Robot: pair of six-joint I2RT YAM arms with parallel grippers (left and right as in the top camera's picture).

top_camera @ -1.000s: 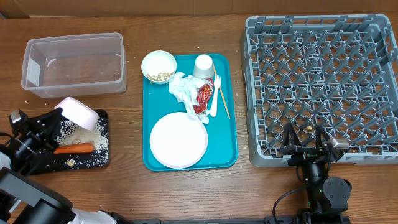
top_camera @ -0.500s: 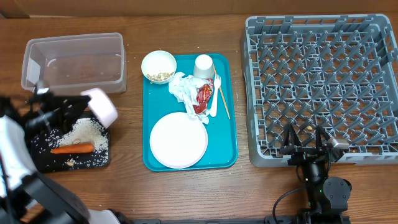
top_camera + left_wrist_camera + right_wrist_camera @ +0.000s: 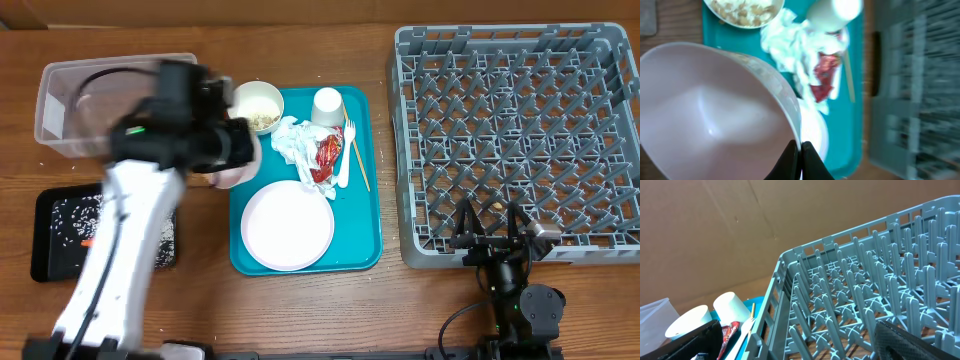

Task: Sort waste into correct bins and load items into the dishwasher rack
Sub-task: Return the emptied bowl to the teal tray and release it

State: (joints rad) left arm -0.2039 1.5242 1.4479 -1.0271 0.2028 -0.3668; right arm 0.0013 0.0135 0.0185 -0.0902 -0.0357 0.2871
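My left gripper (image 3: 226,160) is shut on the rim of an empty white bowl (image 3: 715,115), held over the left edge of the teal tray (image 3: 370,215). On that tray lie a second bowl with food scraps (image 3: 255,106), a cup (image 3: 327,105), crumpled napkins (image 3: 292,145), a red wrapper (image 3: 325,157), a fork (image 3: 345,150), a chopstick (image 3: 358,158) and a round plate (image 3: 287,226). The black tray (image 3: 55,240) holds rice, and a bit of carrot (image 3: 88,242) shows past my arm. My right gripper (image 3: 497,236) stands open at the front edge of the grey rack (image 3: 520,120).
The clear tub (image 3: 60,105) sits at the back left, partly covered by my blurred left arm. In the right wrist view the rack's upright pegs (image 3: 865,280) fill the right part of the frame, with the cup (image 3: 732,307) at the lower left. Brown cardboard stands behind the table.
My left arm has swung from above the black tray up and to the right, carrying the empty bowl to the teal tray's left edge. The right arm has not moved.
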